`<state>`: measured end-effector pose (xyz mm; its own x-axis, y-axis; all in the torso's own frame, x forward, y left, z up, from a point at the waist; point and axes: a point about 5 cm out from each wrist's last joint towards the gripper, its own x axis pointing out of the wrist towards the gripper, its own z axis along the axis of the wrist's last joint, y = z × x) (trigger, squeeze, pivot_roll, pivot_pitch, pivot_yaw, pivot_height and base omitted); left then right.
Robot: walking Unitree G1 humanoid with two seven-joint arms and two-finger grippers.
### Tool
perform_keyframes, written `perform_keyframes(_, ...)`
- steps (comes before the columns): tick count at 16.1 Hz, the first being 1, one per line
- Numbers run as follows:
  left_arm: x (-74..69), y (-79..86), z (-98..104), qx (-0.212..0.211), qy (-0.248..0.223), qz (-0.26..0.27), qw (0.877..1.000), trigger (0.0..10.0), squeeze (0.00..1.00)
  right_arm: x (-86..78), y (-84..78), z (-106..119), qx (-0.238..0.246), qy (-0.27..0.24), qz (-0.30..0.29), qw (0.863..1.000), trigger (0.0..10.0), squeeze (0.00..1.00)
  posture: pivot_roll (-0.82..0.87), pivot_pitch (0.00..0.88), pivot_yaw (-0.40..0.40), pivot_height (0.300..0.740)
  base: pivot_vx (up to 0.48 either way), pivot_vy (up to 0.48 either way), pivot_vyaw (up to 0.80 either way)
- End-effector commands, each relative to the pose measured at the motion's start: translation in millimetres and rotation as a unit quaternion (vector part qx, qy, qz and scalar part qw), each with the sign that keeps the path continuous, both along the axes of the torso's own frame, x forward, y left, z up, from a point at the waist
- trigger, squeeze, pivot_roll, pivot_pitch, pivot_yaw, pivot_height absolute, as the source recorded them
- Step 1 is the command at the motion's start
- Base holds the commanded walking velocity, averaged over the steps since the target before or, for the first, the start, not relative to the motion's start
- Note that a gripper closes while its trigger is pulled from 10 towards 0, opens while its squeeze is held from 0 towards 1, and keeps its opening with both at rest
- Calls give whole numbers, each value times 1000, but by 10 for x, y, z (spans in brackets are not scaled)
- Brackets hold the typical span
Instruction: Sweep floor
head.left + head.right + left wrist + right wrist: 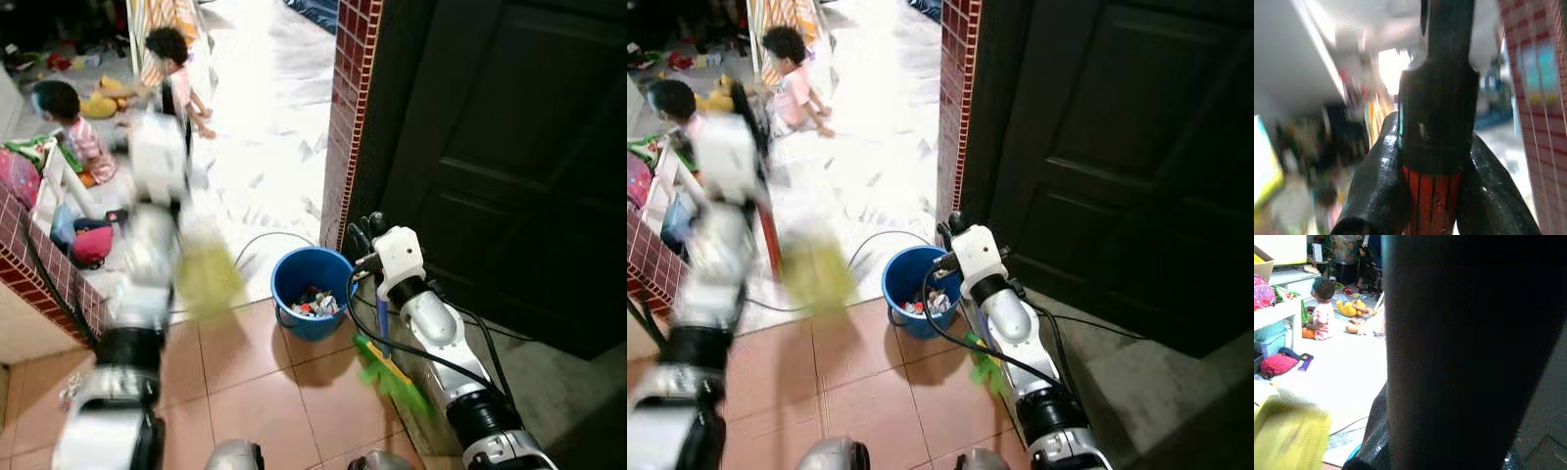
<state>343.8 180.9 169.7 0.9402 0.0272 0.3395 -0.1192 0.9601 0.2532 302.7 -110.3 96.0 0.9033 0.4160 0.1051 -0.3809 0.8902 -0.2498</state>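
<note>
Sweeping is under way on a terracotta tiled floor (245, 382) at a doorway, where the robot works beside a brick pillar (348, 108) and a dark door (500, 147). Its left gripper (1435, 161) is clamped on the red-and-black handle (1436, 122) of a dustpan, the two black fingers (1376, 186) pressed against either side of the shaft in the left wrist view. From the head cameras, that arm is blurred with motion, and the dustpan's yellow pan (206, 274) is a smear over the tiles just left of a blue bucket (294, 279) that holds a heap of small rubbish. The handle's long axis seems to run from the gripper down and forward to the pan, so the pan lies ahead of and below the left arm, toward the bucket. The right gripper (364, 233) is raised near the pillar, just above the bucket's far rim; whether its fingers are apart or together cannot be told. Below that arm, a green-bristled broom (387, 372) with a blue stem sits on the tiles to the right of the bucket. The right arm is plainly the nearer one to the broom head. A thin cable (257, 240) loops across the pale floor beyond the bucket. Farther off, two children (171, 73) sit among toys, well apart from the robot.
</note>
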Motion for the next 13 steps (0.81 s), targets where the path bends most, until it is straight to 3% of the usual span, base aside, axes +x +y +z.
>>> perform_keyframes(1, 21, -21, 181, 5, -37, -8, 999, 10000, 0, 55, -6, 147, 11, -25, 2, 1000, 10000, 0, -31, 0, 8, 740, 0, 0, 0)
perform_keyframes(4, -60, 133, -403, -44, 58, 40, 997, 10000, 0, 87, -4, 255, 29, -34, 5, 999, 10000, 0, -38, 0, 8, 740, 0, 0, 0)
perform_keyframes(6, -102, 134, -542, -53, 79, 48, 994, 10000, 0, 83, 61, 330, 28, -45, 26, 998, 10000, 0, -38, 0, 8, 740, 0, 0, 0)
perform_keyframes(9, -180, 15, -814, -103, 131, 54, 985, 10000, 0, 61, 251, 565, 10, -87, 106, 991, 10000, 0, -40, 0, 8, 740, 0, 0, 0)
perform_keyframes(10, -222, -94, -924, -112, 150, 55, 981, 10000, 0, 45, 306, 688, -26, -126, 145, 981, 10000, 0, -37, 0, 8, 740, 0, 0, 0)
perform_keyframes(13, -341, -351, -1101, -115, 176, 28, 977, 10000, 0, 38, 282, 748, -109, -177, 190, 960, 10000, 0, -29, 0, 14, 740, 0, 0, 0)
